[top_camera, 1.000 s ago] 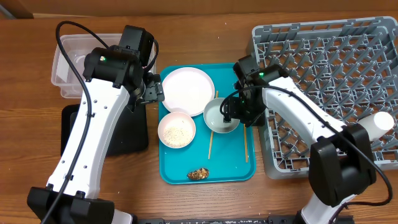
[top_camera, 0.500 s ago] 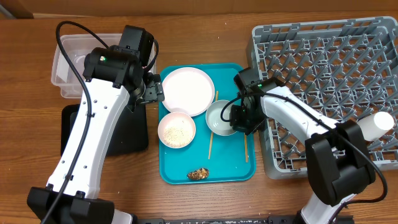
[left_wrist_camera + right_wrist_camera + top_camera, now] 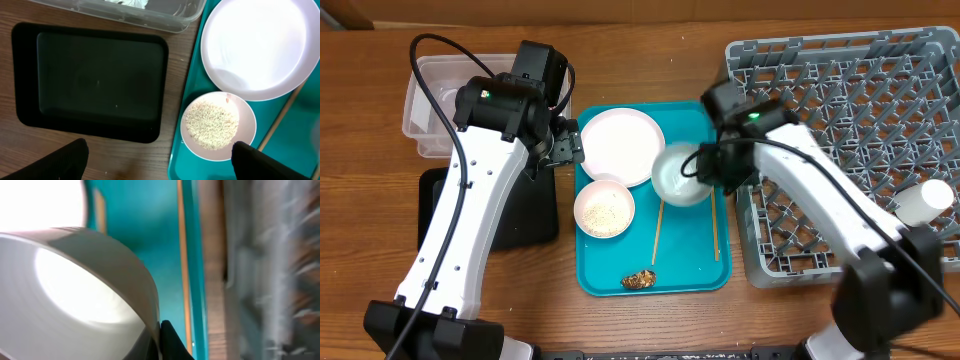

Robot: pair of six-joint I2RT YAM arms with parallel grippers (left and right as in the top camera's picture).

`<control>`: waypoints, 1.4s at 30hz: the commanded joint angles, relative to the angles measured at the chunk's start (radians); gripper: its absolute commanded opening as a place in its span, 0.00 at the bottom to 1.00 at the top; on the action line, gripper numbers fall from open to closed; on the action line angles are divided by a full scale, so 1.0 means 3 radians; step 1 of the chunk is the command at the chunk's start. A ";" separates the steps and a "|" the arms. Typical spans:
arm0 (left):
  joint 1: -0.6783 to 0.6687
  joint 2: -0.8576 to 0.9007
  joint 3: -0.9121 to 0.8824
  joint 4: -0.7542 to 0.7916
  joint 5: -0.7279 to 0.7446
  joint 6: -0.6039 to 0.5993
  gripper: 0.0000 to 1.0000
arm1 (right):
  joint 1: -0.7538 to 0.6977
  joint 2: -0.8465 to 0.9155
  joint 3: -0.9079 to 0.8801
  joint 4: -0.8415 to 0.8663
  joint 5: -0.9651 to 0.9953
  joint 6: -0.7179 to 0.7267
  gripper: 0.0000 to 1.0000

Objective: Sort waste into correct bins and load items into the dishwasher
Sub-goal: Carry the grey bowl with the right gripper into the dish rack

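My right gripper (image 3: 703, 166) is shut on the rim of a small pale bowl (image 3: 678, 176), held tilted above the teal tray (image 3: 690, 272). In the right wrist view its fingertips (image 3: 170, 341) pinch the bowl's wall (image 3: 75, 290). My left gripper (image 3: 561, 146) hangs open over the gap between the black tray (image 3: 90, 82) and a bowl of rice (image 3: 217, 125). The round plate (image 3: 620, 145), two chopsticks (image 3: 656, 232) and a brown scrap (image 3: 640, 279) lie on the teal tray. The grey dish rack (image 3: 850, 130) stands at the right with a white cup (image 3: 923, 200) in it.
The clear tub (image 3: 435, 100) sits at the back left, with white tissue (image 3: 127, 2) showing inside it in the left wrist view. My left arm covers much of the black tray (image 3: 535, 215). The rack's near edge lies close beside the teal tray.
My right gripper has shut on the pale bowl's rim and lifted it off the teal tray, tipping it. The left arm has stayed still.
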 commanded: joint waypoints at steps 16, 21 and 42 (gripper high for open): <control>-0.0017 -0.0056 0.0048 0.0086 0.0006 -0.0023 0.94 | -0.0933 -0.0919 0.0224 0.0477 0.2506 -0.0060 0.04; -0.0017 -0.0056 0.0048 0.0121 0.0005 -0.0023 0.94 | -0.1410 -0.0880 0.0224 0.1069 0.2518 -0.0313 0.05; -0.0017 -0.0056 0.0048 0.0156 0.0004 -0.0023 0.94 | -0.2485 0.0446 0.0216 0.2902 0.4138 -0.1857 0.04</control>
